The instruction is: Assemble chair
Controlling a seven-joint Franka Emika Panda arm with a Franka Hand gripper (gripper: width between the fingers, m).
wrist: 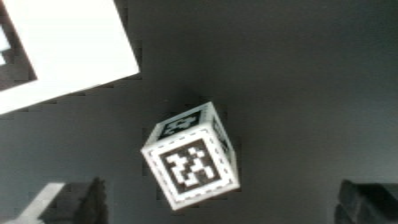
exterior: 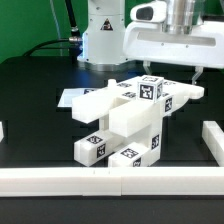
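Note:
The chair's white tagged pieces [exterior: 125, 120] lie stacked in a blocky cluster mid-table, with bars jutting toward the exterior view's left and right. A tagged block [exterior: 149, 90] sits at the top of the cluster. My gripper [exterior: 178, 68] hangs behind its right end. In the wrist view a white tagged block [wrist: 192, 155] lies tilted on the dark table. My gripper [wrist: 222, 203] stands open over it. The dark fingertips [wrist: 75, 204] stand wide on either side of the block's near corner, touching nothing.
White plain rails fence the table along the front [exterior: 110, 181], the right [exterior: 212, 140] and the left [exterior: 3, 131]. A thin flat white sheet [exterior: 72, 97] lies behind the cluster. A flat white surface with part of a tag [wrist: 54, 50] lies beside the block. The robot base [exterior: 102, 30] stands behind.

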